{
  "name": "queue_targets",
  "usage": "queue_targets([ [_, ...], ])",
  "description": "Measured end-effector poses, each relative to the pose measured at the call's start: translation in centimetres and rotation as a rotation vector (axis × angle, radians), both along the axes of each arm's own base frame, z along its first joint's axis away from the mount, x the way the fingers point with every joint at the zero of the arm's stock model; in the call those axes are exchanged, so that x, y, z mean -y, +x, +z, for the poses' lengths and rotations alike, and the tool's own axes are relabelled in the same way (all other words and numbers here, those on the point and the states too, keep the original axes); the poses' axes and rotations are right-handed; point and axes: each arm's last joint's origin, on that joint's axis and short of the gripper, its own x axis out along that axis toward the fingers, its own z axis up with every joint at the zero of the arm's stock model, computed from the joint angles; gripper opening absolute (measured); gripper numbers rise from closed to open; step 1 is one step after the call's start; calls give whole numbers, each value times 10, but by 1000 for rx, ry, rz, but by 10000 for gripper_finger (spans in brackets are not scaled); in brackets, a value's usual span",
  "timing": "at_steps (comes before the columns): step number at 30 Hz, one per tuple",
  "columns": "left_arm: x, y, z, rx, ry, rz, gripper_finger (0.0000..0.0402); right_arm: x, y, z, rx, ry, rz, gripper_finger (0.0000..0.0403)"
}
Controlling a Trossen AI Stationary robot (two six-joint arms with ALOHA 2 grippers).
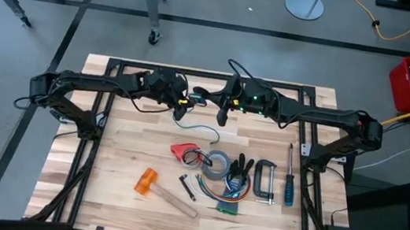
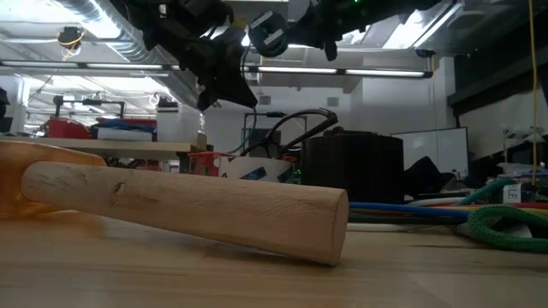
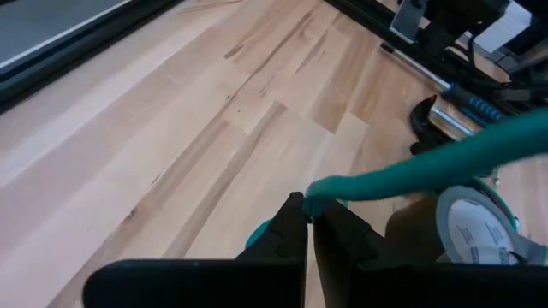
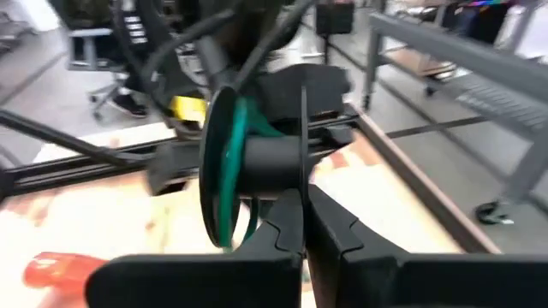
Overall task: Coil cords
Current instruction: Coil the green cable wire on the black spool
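High view. We find both arms raised at the far edge of the pale butcher-block wooden desk [image 1: 121,152], the left gripper [image 1: 181,100] and right gripper [image 1: 223,108] brought close together near the centre. A thin dark cord with a teal-green section [image 1: 201,130] hangs from between them and trails in a loose curve toward the desk. Below lie a hammer with an orange head and round wooden handle [image 1: 167,192], a grey roll of duct tape [image 1: 218,166], a red-handled tool [image 1: 183,152], a black metal C-clamp [image 1: 263,180], a blue-handled screwdriver [image 1: 289,183] and a short bundle of multi-coloured wires [image 1: 227,203].

Low view. The smooth, matte hammer handle fills the foreground; both grippers sit high overhead, well clear of the desk.

Left wrist view. The left fingers are closed together, pinching the teal-green cord [image 3: 428,167] at their tips; it looks smooth and rubbery, and runs off taut.

Right wrist view. The right fingers are closed on a thin black disc, the flange of a black spool with teal-green cord wound on it.

Judgement: winding appears to be in hand, with part of the cord unwound. The next move likely calls for the left gripper to guide the cord around the spool while keeping tension steady, so that no loop slips off.
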Motion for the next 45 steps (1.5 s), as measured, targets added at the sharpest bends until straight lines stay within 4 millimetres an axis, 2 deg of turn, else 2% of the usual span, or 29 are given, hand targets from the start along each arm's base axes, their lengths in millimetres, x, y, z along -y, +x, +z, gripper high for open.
queue_targets([
  [8,-5,-2,0,0,-22,34,0,-2,0,-1,-2,42,74,1],
  [16,8,4,1,21,-26,-15,0,4,2,24,242,-75,-114,1],
  [23,14,16,12,167,-4,-28,0,11,2,34,357,-163,-375,1],
  [28,17,20,17,233,-7,-29,0,17,10,25,349,-221,-505,1],
  [35,18,21,19,260,-52,-8,0,25,20,1,197,-306,-700,1],
  [41,17,21,20,275,-99,19,0,26,20,-11,61,-335,-743,1],
  [45,16,21,22,301,-99,23,0,26,21,-16,9,-340,-709,1],
])
